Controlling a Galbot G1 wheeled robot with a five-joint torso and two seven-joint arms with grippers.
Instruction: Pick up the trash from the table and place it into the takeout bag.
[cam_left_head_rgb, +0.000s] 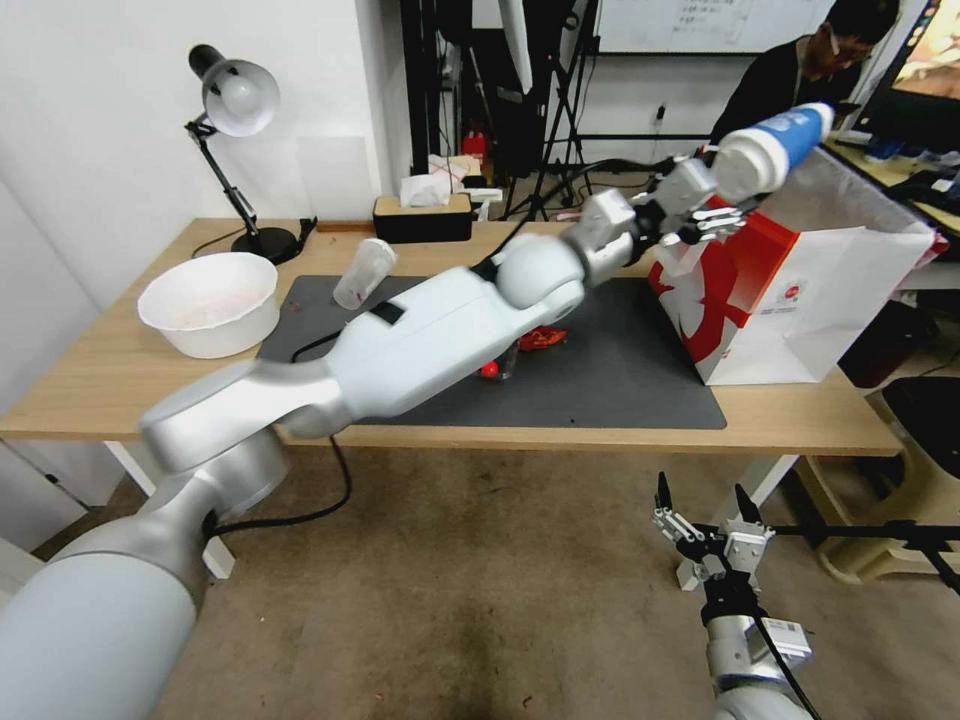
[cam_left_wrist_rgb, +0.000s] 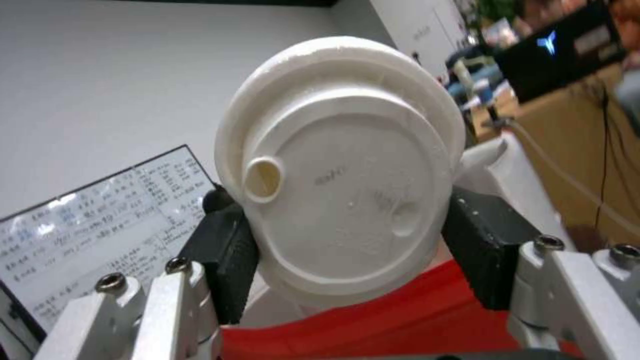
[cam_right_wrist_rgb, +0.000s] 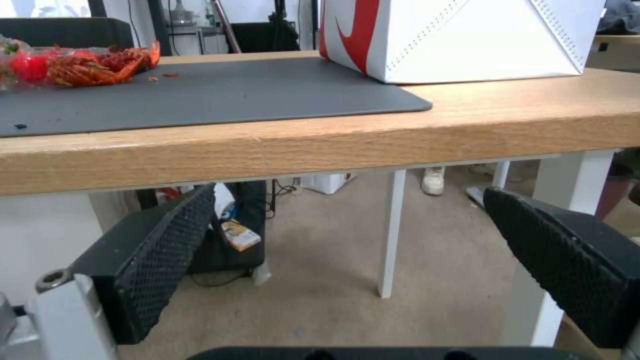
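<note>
Holding the blue-and-white paper cup with a white lid (cam_left_head_rgb: 772, 148) up high, just over the open top of the big red-and-white paper takeout bag (cam_left_head_rgb: 800, 290). Left gripper (cam_left_head_rgb: 728, 205) reaching far across the long light-wood table (cam_left_head_rgb: 100, 380), black finger pads (cam_left_wrist_rgb: 230, 260) squeezed on both sides of the cup's round white lid (cam_left_wrist_rgb: 340, 170). Cup tipped on its side, lid end near the gripper.

Standing at the right end of the table, takeout bag, one corner on the dark grey flat mat (cam_left_head_rgb: 620, 370).

Lying tipped over near the back left corner of the mat, clear plastic cup (cam_left_head_rgb: 363, 272). Sitting left of the mat, big white plastic bowl (cam_left_head_rgb: 210, 302). Peeking out from under the left arm, something red and crinkly (cam_left_head_rgb: 540, 338) on the mat.

Hanging low in front of the table's edge, right gripper (cam_left_head_rgb: 706, 498), fingers (cam_right_wrist_rgb: 153, 260) spread wide, nothing between them.
</note>
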